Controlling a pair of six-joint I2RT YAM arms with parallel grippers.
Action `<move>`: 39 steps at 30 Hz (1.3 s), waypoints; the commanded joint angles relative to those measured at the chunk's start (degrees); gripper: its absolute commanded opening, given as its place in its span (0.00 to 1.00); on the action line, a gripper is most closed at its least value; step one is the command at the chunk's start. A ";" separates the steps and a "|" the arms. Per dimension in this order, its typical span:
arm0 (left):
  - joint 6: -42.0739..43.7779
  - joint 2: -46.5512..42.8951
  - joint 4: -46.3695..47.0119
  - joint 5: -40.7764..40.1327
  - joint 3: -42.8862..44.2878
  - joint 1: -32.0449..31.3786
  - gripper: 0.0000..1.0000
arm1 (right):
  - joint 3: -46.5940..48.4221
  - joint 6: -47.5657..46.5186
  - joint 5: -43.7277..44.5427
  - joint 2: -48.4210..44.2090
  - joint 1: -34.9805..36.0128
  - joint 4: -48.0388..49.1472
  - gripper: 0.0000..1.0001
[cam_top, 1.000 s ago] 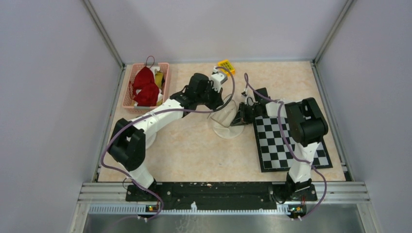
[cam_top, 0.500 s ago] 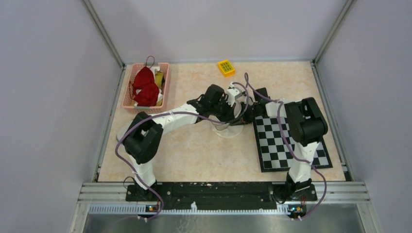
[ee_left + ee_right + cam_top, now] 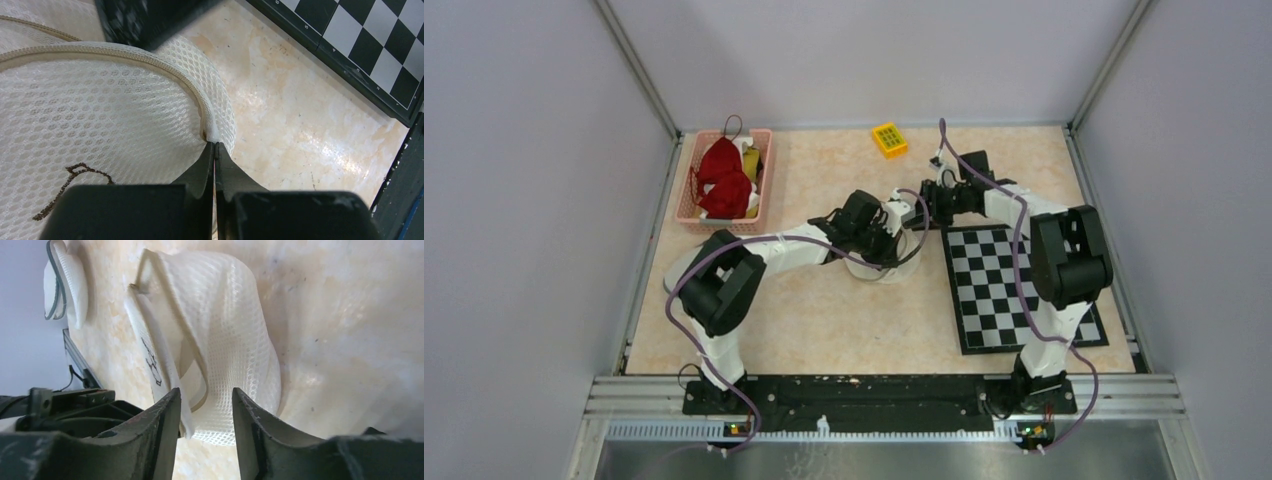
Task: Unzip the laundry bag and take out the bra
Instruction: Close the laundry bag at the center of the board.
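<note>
White mesh of the laundry bag (image 3: 100, 100), just left of the chessboard (image 3: 1014, 290), is pinched at its zip seam (image 3: 200, 107) by the left gripper (image 3: 214, 148). Off the board's far left corner, the right gripper (image 3: 204, 392) is spread and empty. The seam should be held taut while the zip is worked open.

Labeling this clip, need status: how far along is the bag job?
Done: laundry bag looks partly open, gaping along its zipper. In hand: left gripper is pinched shut on the bag's zipper edge; right gripper is open, off the bag. Left: bra removal; I can't see it inside.
</note>
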 commanded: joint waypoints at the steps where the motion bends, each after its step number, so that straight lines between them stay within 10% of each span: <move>1: 1.91 -2.45 1.53 0.38 -0.91 0.50 0.00 | 4.37 -4.80 -0.19 -4.34 -1.57 -6.25 0.48; 10: 5.00 -4.16 0.48 0.47 1.37 0.77 0.00 | -0.47 0.95 -4.90 -5.18 -1.65 -0.06 0.73; 26: 4.94 5.56 3.46 4.85 8.61 -1.19 0.00 | -1.68 -1.22 -2.55 2.74 -0.17 -1.35 0.72; 32: 6.36 6.85 0.15 3.41 11.53 -1.84 0.02 | -2.03 -2.83 1.84 4.03 -0.07 -3.19 0.53; 39: 3.98 -4.93 -3.59 9.90 6.71 4.70 0.54 | -2.54 -4.48 6.11 4.47 -0.08 -4.09 0.20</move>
